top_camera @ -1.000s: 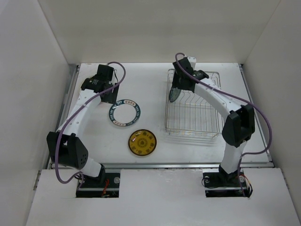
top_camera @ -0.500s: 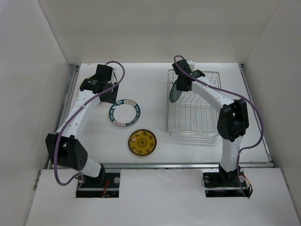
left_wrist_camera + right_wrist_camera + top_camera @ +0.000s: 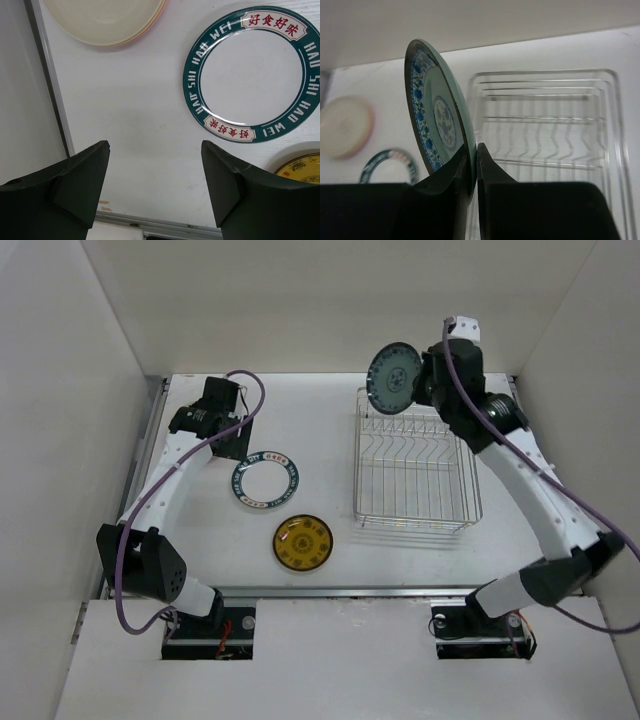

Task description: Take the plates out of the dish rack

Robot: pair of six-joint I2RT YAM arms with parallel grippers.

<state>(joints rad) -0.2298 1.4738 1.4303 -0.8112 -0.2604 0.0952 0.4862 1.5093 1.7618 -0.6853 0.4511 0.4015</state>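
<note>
The small teal-blue plate (image 3: 394,366) stands on edge in the air above the far left corner of the dish rack (image 3: 357,470), its right rim pinched between the pressed-together jaws of the right gripper (image 3: 474,165), its patterned face turned left. The teal-rimmed plate (image 3: 265,481) and orange-yellow plate (image 3: 303,542) lie flat on the table well to the left, so the set-down likely runs leftward. The left gripper (image 3: 155,150), jaws spread and holding nothing, hovers there above the table, nearer those plates.

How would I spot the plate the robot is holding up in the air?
Find the wire rack on the right of the table. Above its far left corner, the right gripper pinches a small plate by its rim. It is the only one in the air, teal with blue patterns; the yellow plate and green-rimmed plate lie flat.
</note>
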